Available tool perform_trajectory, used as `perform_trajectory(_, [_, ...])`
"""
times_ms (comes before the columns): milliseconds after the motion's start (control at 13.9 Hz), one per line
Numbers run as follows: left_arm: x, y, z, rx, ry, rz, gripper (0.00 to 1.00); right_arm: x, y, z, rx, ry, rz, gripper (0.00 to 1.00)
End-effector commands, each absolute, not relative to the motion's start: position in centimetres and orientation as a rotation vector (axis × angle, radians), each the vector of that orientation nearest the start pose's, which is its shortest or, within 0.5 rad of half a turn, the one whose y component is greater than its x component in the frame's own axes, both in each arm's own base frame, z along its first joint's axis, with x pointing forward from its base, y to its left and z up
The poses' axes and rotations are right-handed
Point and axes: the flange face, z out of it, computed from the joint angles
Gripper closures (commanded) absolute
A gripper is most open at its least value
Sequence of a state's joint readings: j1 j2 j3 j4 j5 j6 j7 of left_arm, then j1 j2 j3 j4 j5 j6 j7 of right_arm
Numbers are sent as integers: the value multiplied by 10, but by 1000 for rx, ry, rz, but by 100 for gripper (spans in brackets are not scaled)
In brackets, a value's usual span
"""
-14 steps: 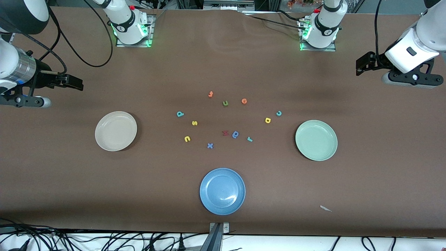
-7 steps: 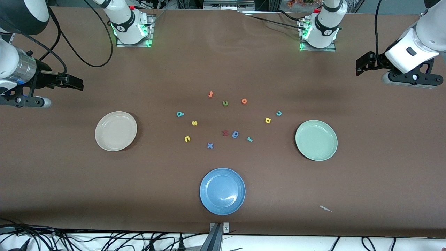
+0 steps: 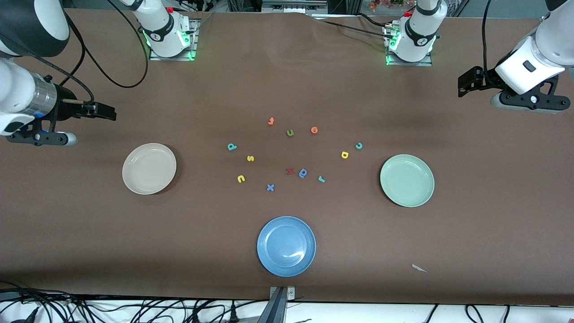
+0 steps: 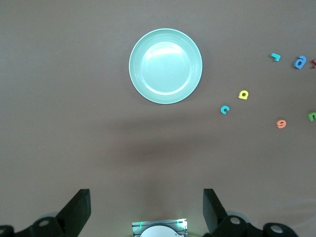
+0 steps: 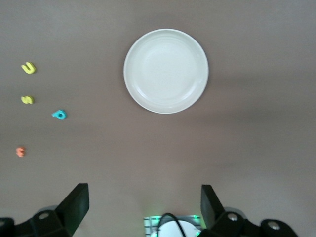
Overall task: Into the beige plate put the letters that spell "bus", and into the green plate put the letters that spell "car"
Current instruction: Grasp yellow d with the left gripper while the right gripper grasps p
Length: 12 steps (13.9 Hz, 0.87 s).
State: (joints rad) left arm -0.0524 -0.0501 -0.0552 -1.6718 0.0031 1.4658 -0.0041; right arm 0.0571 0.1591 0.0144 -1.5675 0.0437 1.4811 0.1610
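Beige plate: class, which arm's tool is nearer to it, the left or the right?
Right. The right tool hangs open over bare table just past the beige plate, toward the bases. The left tool waits open at the left arm's end of the table.

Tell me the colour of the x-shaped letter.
Blue. The x-shaped letter shows best in the front view.

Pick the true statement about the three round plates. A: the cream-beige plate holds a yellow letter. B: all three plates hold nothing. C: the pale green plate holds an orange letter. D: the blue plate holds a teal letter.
B: the round cream-beige plate, the round pale green plate and the round blue plate show only bare insides, and the small foam letters all lie on the brown table between them.
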Motion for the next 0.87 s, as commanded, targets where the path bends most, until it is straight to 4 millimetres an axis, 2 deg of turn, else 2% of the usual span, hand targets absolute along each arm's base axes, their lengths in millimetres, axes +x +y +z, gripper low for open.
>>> perform_trajectory(0, [524,-58,599,-3113,198,263,0,592,62,524,-3060,323,375,0])
perform_trajectory(144, [531,-61,581,-3107,210,318,0,594,82,514,-3062,471,381,0])
perform_trajectory(361, [531,-99,570,-3086,330,353,0,594,124,499,-3049,762,373,0])
perform_trajectory(433, [531,-123,562,-3071,426,361,0,592,138,488,-3032,847,356,0])
perform_trajectory(649, [554,-169,506,-3067,614,386,0,582,177,450,-2948,1126,272,0])
perform_trajectory(793, [568,-182,474,-3126,719,368,1,571,201,418,-2866,1297,221,0])
